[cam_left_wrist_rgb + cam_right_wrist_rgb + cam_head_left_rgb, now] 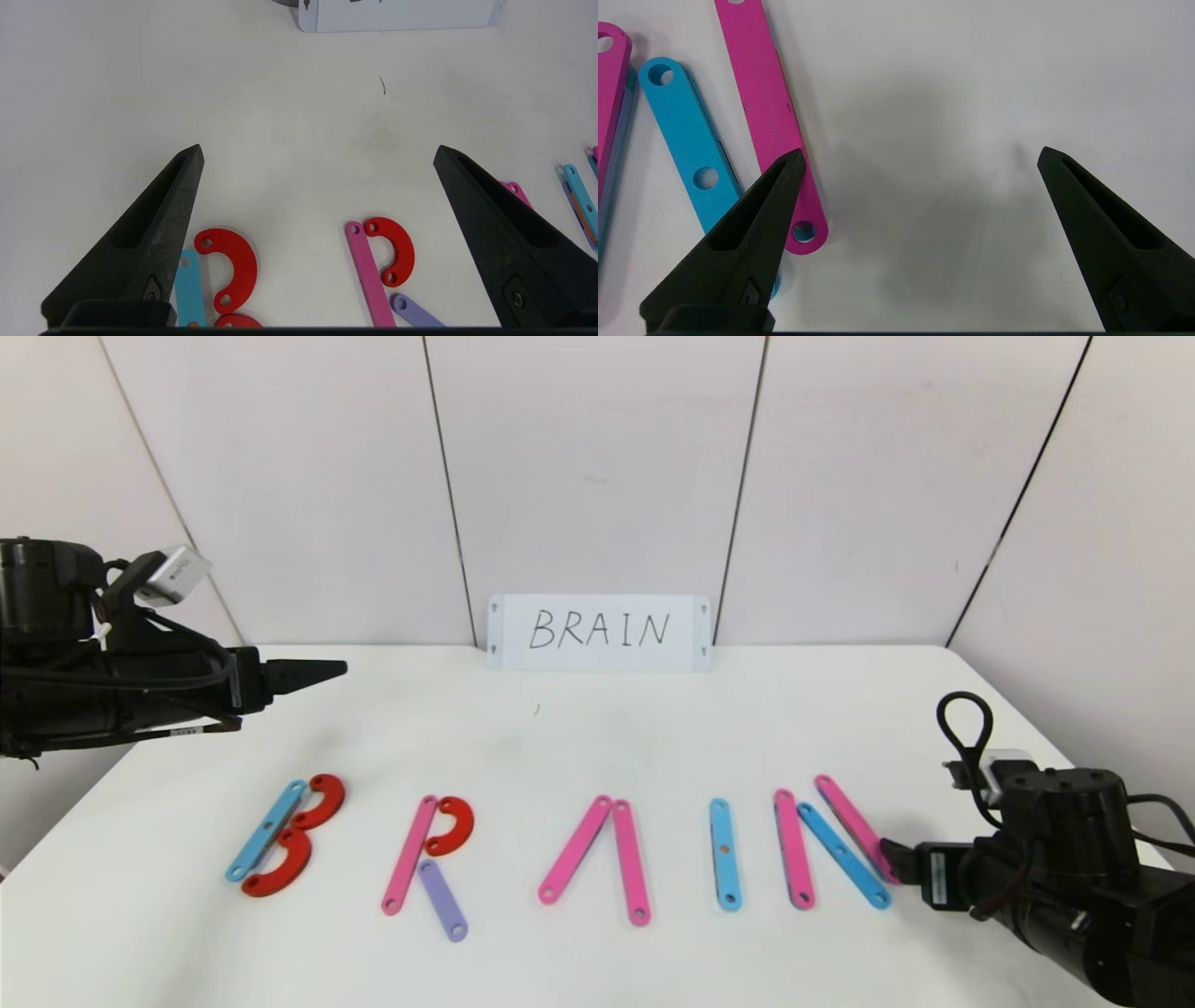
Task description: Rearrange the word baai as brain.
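The head view looks forward and down from above over the whole white surface (597, 737), toward the card (598, 632) at the back wall. The left wrist view sits high over the surface, with the B and the R low in view, facing that card (397, 16). The right wrist view hangs very near the N's pink strip (770, 116), also seen from the head (851, 821).
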